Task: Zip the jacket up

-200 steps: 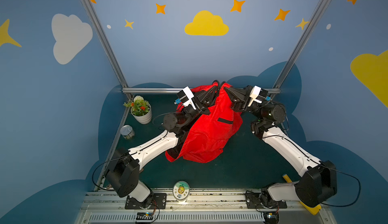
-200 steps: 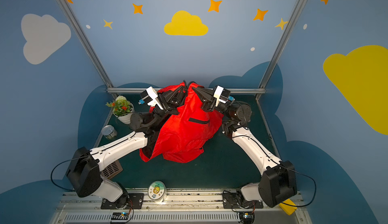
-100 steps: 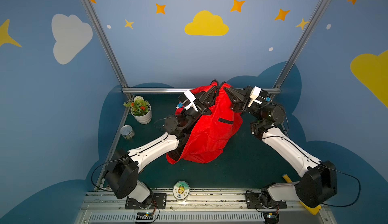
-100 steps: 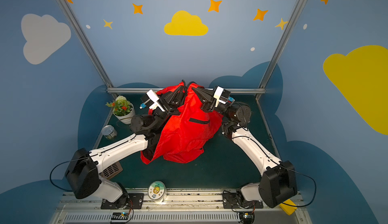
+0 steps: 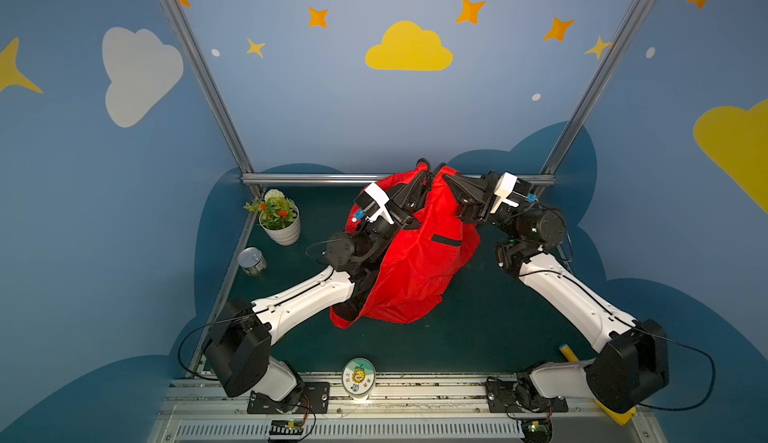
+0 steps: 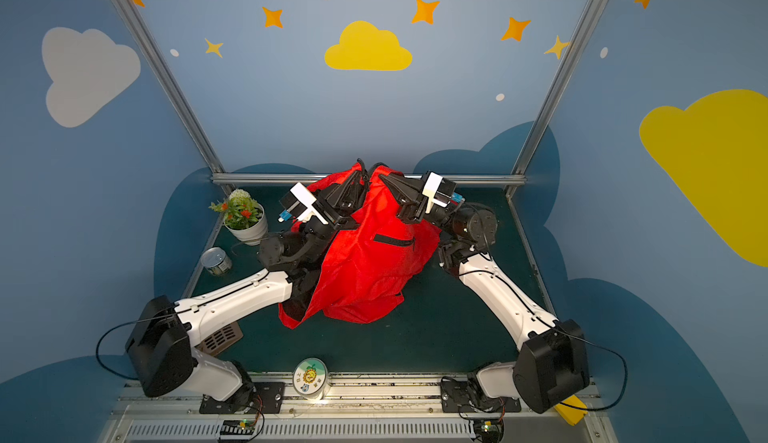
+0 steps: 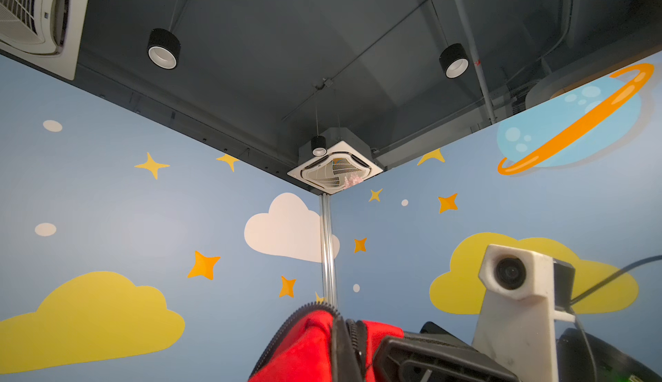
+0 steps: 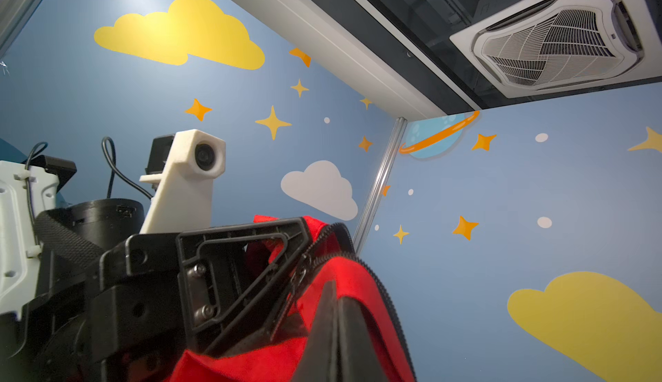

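Jaws of left gripper (image 5: 420, 181) and right gripper (image 5: 448, 180) are closed on the raised bright red crinkly fabric jacket (image 5: 415, 270).

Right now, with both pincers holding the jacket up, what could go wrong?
The left pincer and right pincer grip the jacket only by its top edge; thin fabric could slip out.
Red cloth hangs against the left arm, so it may snag.
The potted plant stands near that arm and could be knocked.
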You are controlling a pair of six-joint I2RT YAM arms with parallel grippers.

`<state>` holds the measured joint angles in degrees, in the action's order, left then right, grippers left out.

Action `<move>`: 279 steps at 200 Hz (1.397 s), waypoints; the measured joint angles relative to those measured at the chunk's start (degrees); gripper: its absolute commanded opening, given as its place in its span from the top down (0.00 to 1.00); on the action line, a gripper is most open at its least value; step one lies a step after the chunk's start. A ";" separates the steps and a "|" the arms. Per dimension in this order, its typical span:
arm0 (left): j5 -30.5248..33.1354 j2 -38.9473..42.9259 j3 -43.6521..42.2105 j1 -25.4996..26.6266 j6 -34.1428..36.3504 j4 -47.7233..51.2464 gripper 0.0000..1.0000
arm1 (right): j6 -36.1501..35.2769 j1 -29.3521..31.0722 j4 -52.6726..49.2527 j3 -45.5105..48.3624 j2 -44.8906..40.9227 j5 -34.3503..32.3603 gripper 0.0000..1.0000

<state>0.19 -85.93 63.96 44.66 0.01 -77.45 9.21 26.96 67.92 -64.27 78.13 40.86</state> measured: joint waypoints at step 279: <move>-2.12 0.90 -1.51 -2.47 -20.20 2.43 0.97 | 5.66 0.09 -0.02 2.58 -0.57 -3.30 1.00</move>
<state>-1.93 -85.03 62.46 42.19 -20.18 -75.02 14.87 27.05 67.90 -61.69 77.56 37.56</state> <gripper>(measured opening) 0.048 0.047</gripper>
